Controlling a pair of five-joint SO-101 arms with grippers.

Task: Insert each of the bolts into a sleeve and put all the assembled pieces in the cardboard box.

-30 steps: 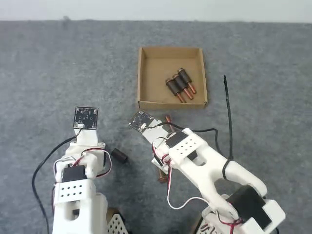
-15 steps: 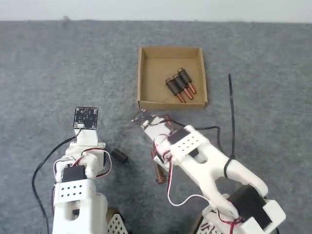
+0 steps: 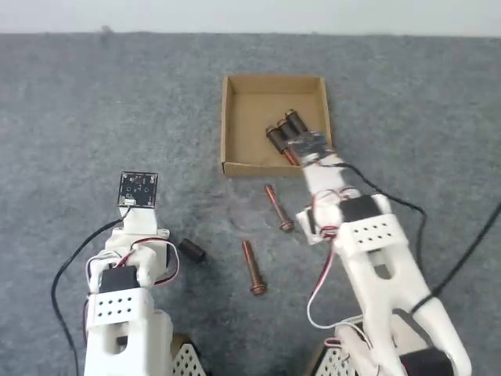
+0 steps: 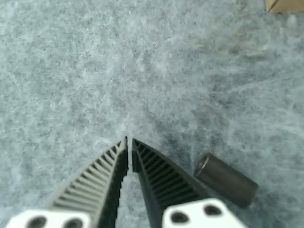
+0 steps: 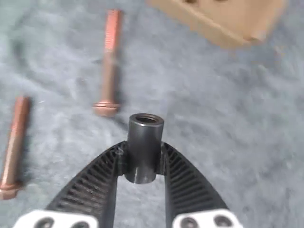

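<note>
The cardboard box (image 3: 226,117) sits at the back with three assembled pieces (image 3: 283,133) inside. Two copper bolts lie on the carpet in front of it, one nearer the box (image 3: 276,207) and one closer to me (image 3: 252,268). My right gripper (image 5: 142,148) is shut on a black sleeve (image 5: 144,137), held upright just short of the nearer bolt's head (image 5: 105,108); the other bolt (image 5: 13,147) lies off to the side. A second black sleeve (image 3: 191,251) rests beside my left arm (image 3: 129,258). My left gripper (image 4: 129,140) is shut and empty, that sleeve (image 4: 227,179) beside it.
Grey carpet covers the table. The right arm's wrist camera board (image 3: 308,145) overhangs the box's front right corner. The box corner (image 5: 223,19) stands beyond the bolts in the right wrist view. A black cable (image 3: 462,258) trails to the right.
The right arm has swung to the right, off the two bolts, which now lie uncovered. Its wrist end has moved up to the box's front right corner. The left arm is still.
</note>
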